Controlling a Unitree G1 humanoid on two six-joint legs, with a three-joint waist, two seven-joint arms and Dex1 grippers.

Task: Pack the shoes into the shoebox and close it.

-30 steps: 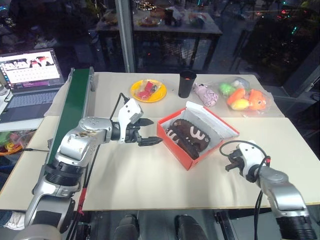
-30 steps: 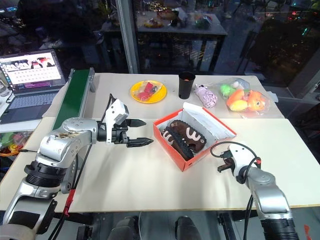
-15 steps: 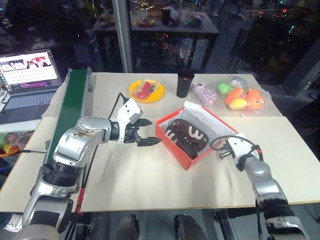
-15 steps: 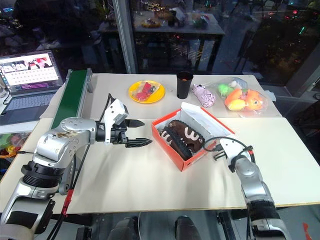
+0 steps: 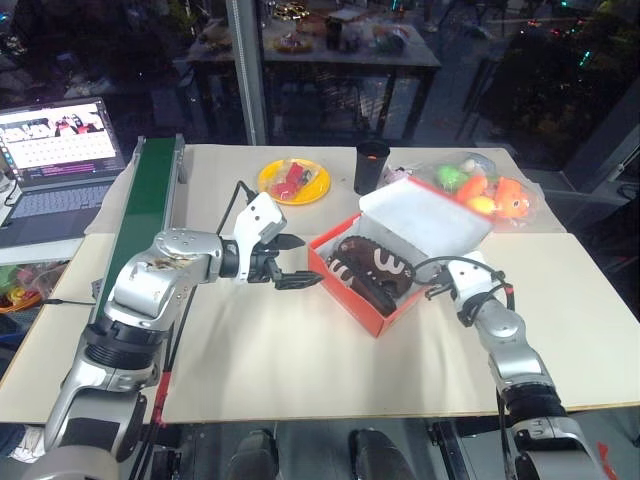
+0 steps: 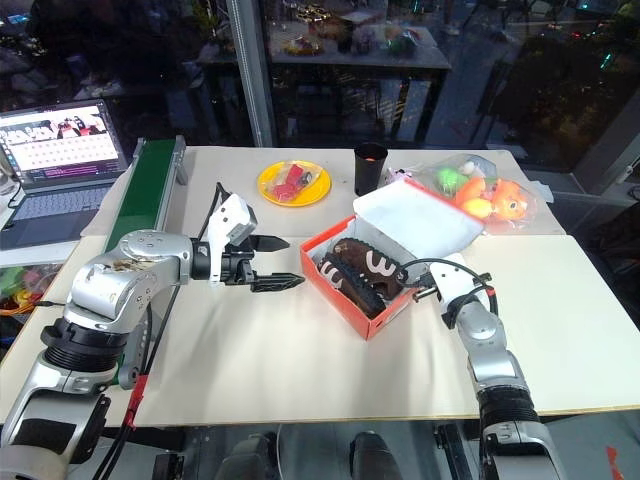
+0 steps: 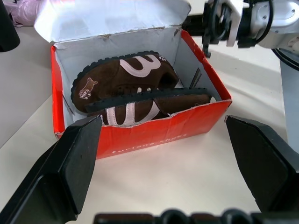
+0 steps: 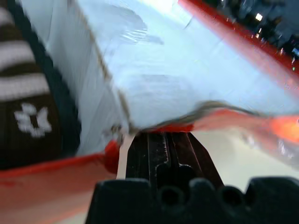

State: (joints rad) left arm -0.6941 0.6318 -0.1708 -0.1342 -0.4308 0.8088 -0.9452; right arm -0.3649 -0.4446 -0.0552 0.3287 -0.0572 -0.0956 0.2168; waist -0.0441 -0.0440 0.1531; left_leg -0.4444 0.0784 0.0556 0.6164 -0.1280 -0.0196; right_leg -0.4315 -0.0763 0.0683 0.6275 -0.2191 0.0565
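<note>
The red-orange shoebox (image 5: 347,293) stands in the middle of the table. Both dark brown shoes (image 5: 368,272) with white markings lie inside it. Its white-lined lid (image 5: 425,218) is tilted up over the far side, partly raised. My right gripper (image 5: 438,288) is shut, and its fingers (image 8: 167,151) sit under the lid's edge at the box's right corner. To the left of the box my left gripper (image 5: 305,262) hovers open, pointing at the box's near end, with nothing between its fingers (image 7: 70,163). The left wrist view takes in the shoes (image 7: 126,84) and my right gripper (image 7: 219,28) beyond them.
Behind the box are a yellow plate (image 5: 295,182) with red items, a black cup (image 5: 371,167), a pink plush toy (image 5: 395,178) and a clear bag of toy fruit (image 5: 490,195). A green conveyor (image 5: 150,210) and a laptop (image 5: 60,150) sit at the left.
My right gripper has risen and moved in to the box's right corner, and the lid has swung up from lying open. The left arm has stayed still.
</note>
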